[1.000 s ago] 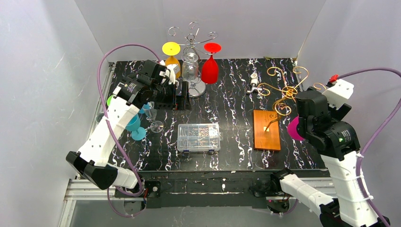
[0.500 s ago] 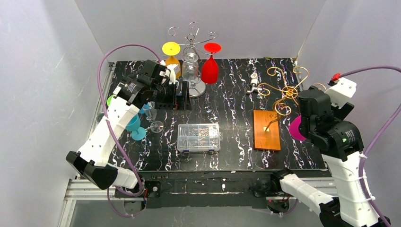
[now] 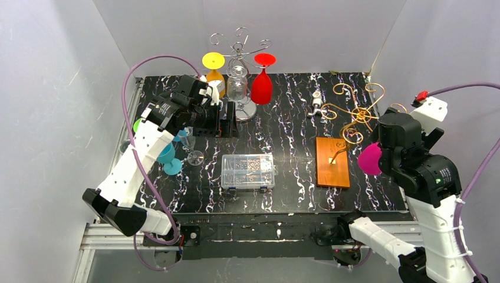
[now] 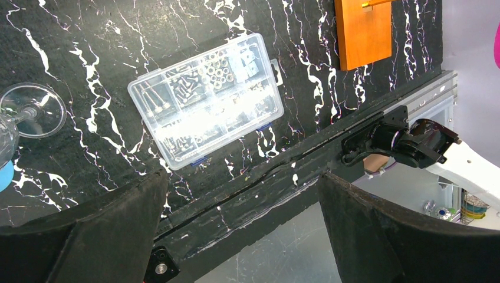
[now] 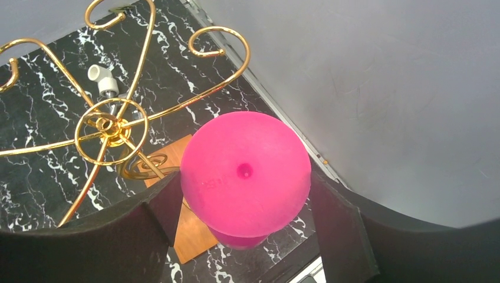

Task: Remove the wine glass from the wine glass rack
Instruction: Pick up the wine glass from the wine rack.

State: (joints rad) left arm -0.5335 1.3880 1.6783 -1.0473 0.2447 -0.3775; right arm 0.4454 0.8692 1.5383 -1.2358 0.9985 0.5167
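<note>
**A:** What lies nearest?
**B:** The clear screw box on the marbled table, with the wooden base of the gold rack to its right

**A:** And the pink wine glass?
**B:** Lifted a little, its stem still in the hook of one of the gold rack's arms. The right gripper pinches it between its fingers, foot toward the wrist camera

**A:** The left gripper?
**B:** Further back, fingers spread wide. Behind it the silver rack carries a yellow glass, a clear glass and a red glass

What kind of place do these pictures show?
Probably a robot test cell: white panels enclose a black marbled table, and the right gripper holds a pink wine glass near a gold rack.
</note>
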